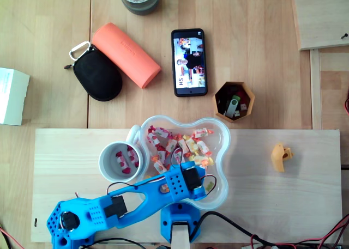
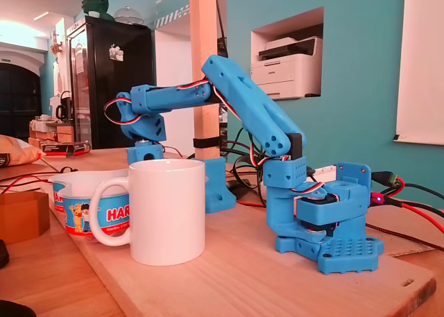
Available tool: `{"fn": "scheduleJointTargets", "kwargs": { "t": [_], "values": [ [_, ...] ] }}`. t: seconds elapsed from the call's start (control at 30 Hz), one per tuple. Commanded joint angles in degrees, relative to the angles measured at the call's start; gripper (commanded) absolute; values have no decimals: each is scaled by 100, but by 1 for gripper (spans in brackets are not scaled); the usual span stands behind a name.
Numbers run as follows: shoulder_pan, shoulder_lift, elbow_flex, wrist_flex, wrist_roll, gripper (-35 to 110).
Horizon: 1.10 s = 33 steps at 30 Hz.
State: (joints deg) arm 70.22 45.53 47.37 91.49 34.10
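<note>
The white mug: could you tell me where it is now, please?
In the overhead view, the white mug stands on the wooden board, left of the clear candy bowl, above the blue arm.

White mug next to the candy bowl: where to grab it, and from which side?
Probably the rim wall of the mug, from above on its left side in the overhead view: it stands upright and open, while its handle sits tight against the bowl.
</note>
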Motion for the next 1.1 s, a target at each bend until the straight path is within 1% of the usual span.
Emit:
{"fn": "scheduleJointTargets", "kwargs": {
  "t": [0.0, 0.1, 0.37, 0.5, 0.6, 0.8, 1.0, 1.07],
  "values": [
    [35, 255, 44, 35, 62, 21],
    [26, 255, 44, 35, -141, 18],
    [44, 334, 26, 35, -220, -4],
    [44, 360, -26, 35, -211, -3],
    [26, 466, -466, 158, -193, -3],
    [53, 1758, -1573, 853, -35, -4],
    [-70, 2874, -1187, 835, 246, -4],
    [-396, 3190, -958, 817, 352, -4]
  ]
}}
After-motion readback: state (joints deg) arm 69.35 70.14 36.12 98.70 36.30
